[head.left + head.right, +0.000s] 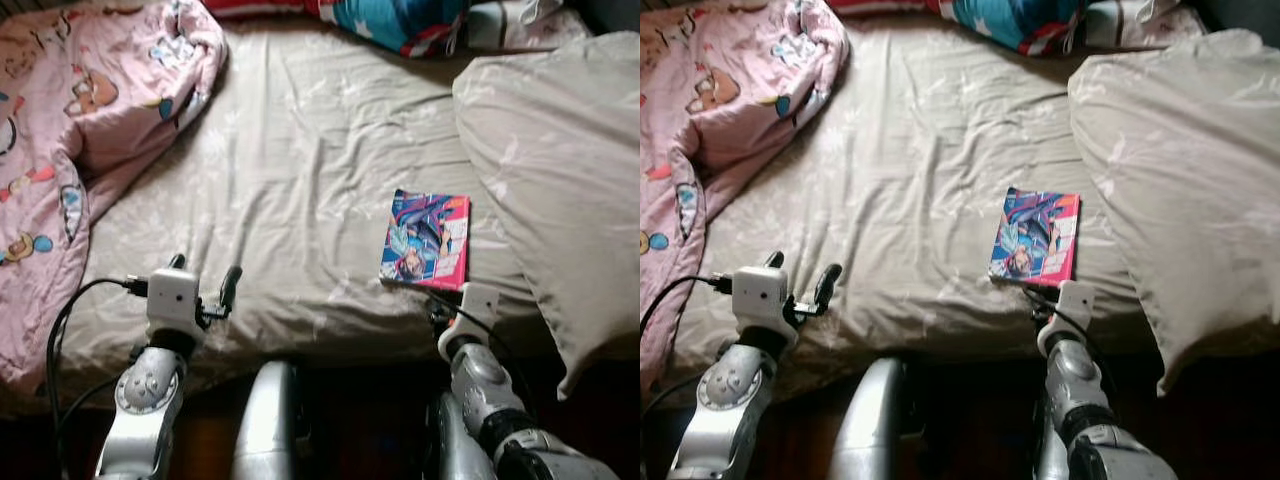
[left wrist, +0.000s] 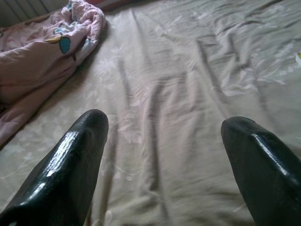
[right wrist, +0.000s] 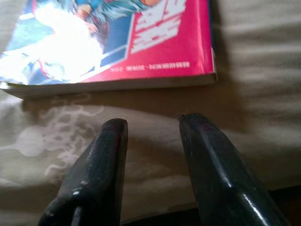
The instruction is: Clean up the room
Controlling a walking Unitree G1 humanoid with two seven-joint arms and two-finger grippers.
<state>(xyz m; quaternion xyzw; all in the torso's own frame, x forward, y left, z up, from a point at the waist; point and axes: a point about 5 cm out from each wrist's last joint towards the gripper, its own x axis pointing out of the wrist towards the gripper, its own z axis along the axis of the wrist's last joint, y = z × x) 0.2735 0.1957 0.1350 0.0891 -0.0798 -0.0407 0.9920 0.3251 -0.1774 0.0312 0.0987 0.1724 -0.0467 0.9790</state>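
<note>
A comic book [image 1: 427,240] with a pink and blue cover lies flat on the beige bed sheet [image 1: 300,170], near the bed's front edge. My right gripper [image 3: 148,121] rests low on the sheet just short of the book's [image 3: 117,42] near edge, fingers a little apart with nothing between them. My left gripper [image 1: 205,270] hovers over the front left of the bed, open wide and empty; in its wrist view, bare wrinkled sheet [image 2: 164,94] lies ahead of its fingers [image 2: 80,150].
A crumpled pink cartoon blanket [image 1: 80,130] covers the bed's left side. A large beige pillow [image 1: 560,170] lies to the right of the book. Blue and red bedding [image 1: 400,20] is bunched at the far edge. The dark floor lies below the bed's front edge.
</note>
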